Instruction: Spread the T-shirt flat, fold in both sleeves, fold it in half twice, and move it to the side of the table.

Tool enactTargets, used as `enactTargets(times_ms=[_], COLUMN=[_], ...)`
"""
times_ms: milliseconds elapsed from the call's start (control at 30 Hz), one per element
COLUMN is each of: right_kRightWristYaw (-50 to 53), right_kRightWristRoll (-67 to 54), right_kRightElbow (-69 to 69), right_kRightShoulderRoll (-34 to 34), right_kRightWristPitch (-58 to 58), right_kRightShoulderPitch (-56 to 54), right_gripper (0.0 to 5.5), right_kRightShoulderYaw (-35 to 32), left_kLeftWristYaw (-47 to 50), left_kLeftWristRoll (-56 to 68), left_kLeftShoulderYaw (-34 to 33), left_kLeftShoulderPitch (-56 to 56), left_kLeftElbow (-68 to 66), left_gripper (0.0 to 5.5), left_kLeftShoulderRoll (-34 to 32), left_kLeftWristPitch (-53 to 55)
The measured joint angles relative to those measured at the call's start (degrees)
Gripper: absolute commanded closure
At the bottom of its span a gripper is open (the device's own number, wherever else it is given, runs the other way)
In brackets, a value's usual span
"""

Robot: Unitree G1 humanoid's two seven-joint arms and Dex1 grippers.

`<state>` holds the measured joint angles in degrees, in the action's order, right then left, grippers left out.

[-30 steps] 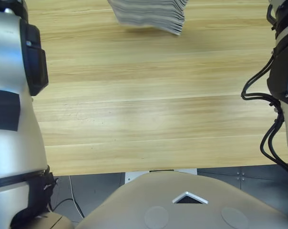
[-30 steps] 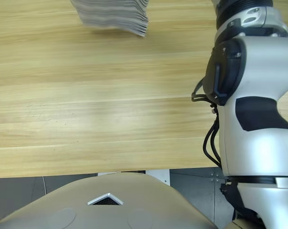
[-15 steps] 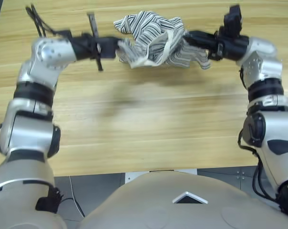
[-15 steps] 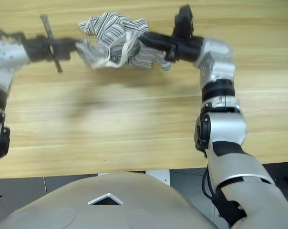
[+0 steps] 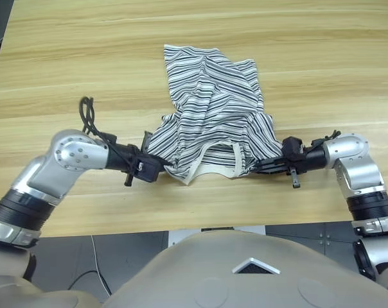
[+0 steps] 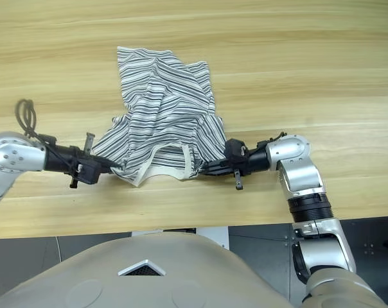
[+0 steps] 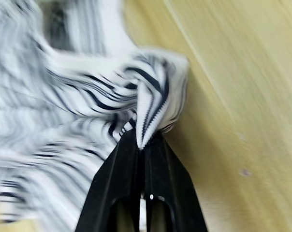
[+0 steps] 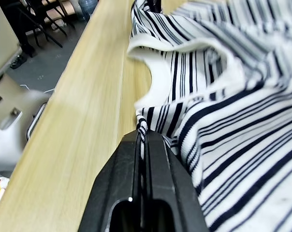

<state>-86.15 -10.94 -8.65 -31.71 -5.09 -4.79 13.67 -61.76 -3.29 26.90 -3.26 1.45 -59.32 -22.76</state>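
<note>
Half a second ago your arms were holding the shirt (image 5: pixel 210 122) up in a bunch. Now they are bringing it down near the front edge of the table (image 5: pixel 322 70), and it is lying stretched away from you.

Your left gripper (image 5: pixel 157 167) is pinching one near corner of the cloth, with its jaws closed tight on it. Your right gripper (image 5: pixel 259 166) is pinching the other corner the same way.

You are still doing the spreading, because the cloth is looking wrinkly and bunched. The sleeves, both folds in half and the move to the side are all waiting. A yellow label is showing at the lower left edge of your right wrist view.
</note>
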Motion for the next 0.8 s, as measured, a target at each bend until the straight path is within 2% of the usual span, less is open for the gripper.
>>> enactTargets(times_ms=[67,167,200,433,467,567,633,733,800], right_kRightWristYaw=[0.1,0.6,0.6,-2.8,-4.1,-4.3,1.8,12.1,13.7], right_kRightWristRoll=[-0.4,-2.7,-2.9,-8.1,-9.8,-12.5,-11.7,-9.3,-8.1], right_kRightElbow=[0.3,2.1,2.7,8.3,8.9,8.9,5.2,-0.1,-1.8], right_kRightShoulderRoll=[-0.1,-1.2,-1.7,-8.1,-9.5,-9.8,-7.0,-0.6,0.2], right_kRightWristPitch=[-0.4,-4.4,-5.1,-8.1,-8.7,-8.2,-5.6,-2.2,-0.8], right_kRightShoulderPitch=[0.1,0.3,0.3,0.3,0.4,0.1,-2.9,-8.6,-8.9], right_gripper=[5.40,4.77,4.72,3.39,3.33,3.33,3.33,3.33,3.33], right_kRightShoulderYaw=[0.4,0.1,0.0,-2.1,-2.9,-5.4,-7.5,-8.5,-8.4], left_kLeftWristYaw=[0.0,-1.9,-2.5,-6.3,-7.1,-8.8,-8.1,-1.2,0.4], left_kLeftWristRoll=[0.1,3.9,5.2,15.1,17.1,20.5,21.1,16.0,14.3], left_kLeftShoulderYaw=[-0.3,-2.8,-3.5,-13.3,-15.3,-18.0,-18.5,-18.1,-17.2], left_kLeftShoulderPitch=[0.5,3.1,3.6,9.6,11.0,12.2,9.9,0.3,-2.7], left_kLeftElbow=[-0.1,2.7,3.8,13.3,14.4,15.2,13.6,4.2,-0.5], left_gripper=[4.98,4.46,4.42,3.26,3.08,3.04,3.04,3.04,3.04], left_kLeftShoulderRoll=[0.5,-0.2,-0.8,-6.7,-7.9,-8.4,-5.1,4.4,8.2], left_kLeftWristPitch=[0.0,2.0,2.4,5.4,5.7,6.2,6.4,6.5,6.7])
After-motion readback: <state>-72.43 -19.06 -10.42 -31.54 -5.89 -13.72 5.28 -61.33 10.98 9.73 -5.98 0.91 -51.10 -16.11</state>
